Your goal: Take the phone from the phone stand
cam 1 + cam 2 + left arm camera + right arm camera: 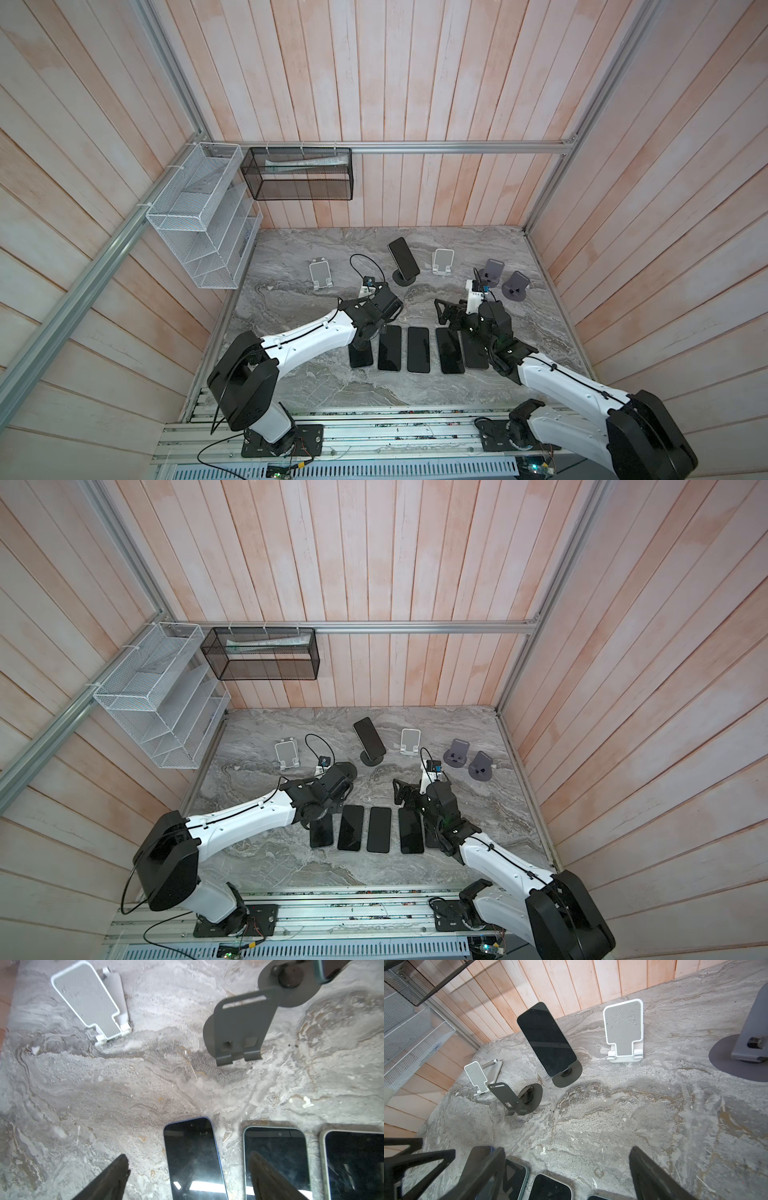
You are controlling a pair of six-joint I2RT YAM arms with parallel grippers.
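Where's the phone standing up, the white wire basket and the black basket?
phone (546, 1039), right wrist view, middle of its dark screen.
white wire basket (191, 183), in a top view, its mesh side.
black basket (299, 191), in a top view, its front mesh wall.

Open marble (415, 305) between phone row (417, 349) and occupied stand (401, 278) (dark stand (504, 1097) beside).

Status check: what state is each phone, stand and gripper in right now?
Black phone on dark round-base stand: mounted, leaning back.
Five phones in a row: flat on marble table, screens dark.
White folding stands: both empty.
Dark grey metal stand: empty.
Purple-grey stands: both empty.
Left gripper: open.
Right gripper: open, empty.
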